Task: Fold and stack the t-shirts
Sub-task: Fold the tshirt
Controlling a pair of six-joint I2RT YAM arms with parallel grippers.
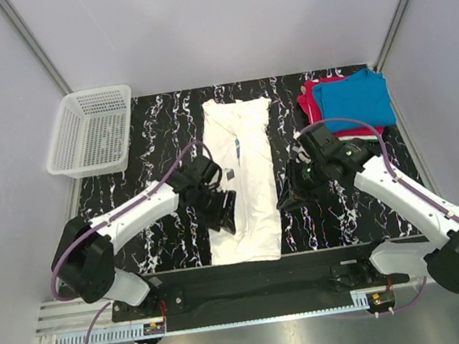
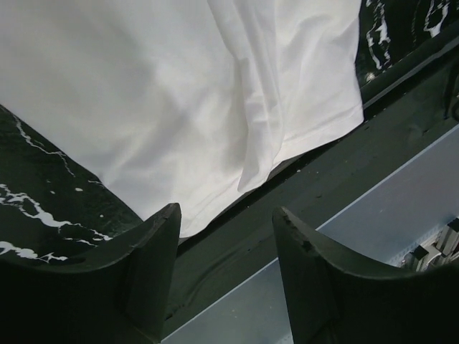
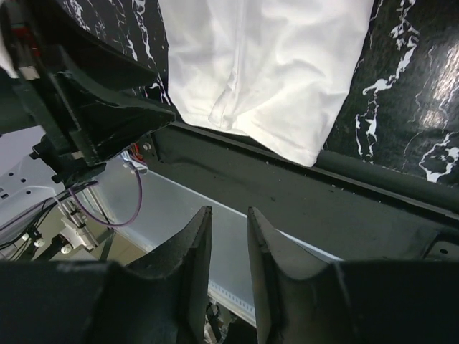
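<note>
- Since the white t-shirt (image 1: 244, 183) lies as a long narrow strip down the middle of the worktop (image 1: 156, 139), its long axis runs from the far edge toward the arm bases, and its near hem reaches the worktop's front edge.
- The left gripper (image 1: 224, 211) hangs over the strip's left border, toward the near end. It looks the closer of the two to the cloth.
- The right gripper (image 1: 293, 187) sits just off the strip's right border, over bare worktop, at about the same point along the length.
- The two grippers flank the shirt on opposite sides, so the next fold probably turns on bringing the near hem up along the long axis.
- In the left wrist view its fingers (image 2: 154, 272) stand well parted and released. Nothing lies between them, and the hem shows beyond the tips.
- In the right wrist view its fingers (image 3: 186, 265) are only narrowly parted. They grip nothing, and the hem's corner lies ahead of them.
- Neither gripper touches the cloth.
- A blue t-shirt (image 1: 361, 100) rests on a red t-shirt (image 1: 312, 100) at the far right corner, well apart from both grippers.
</note>
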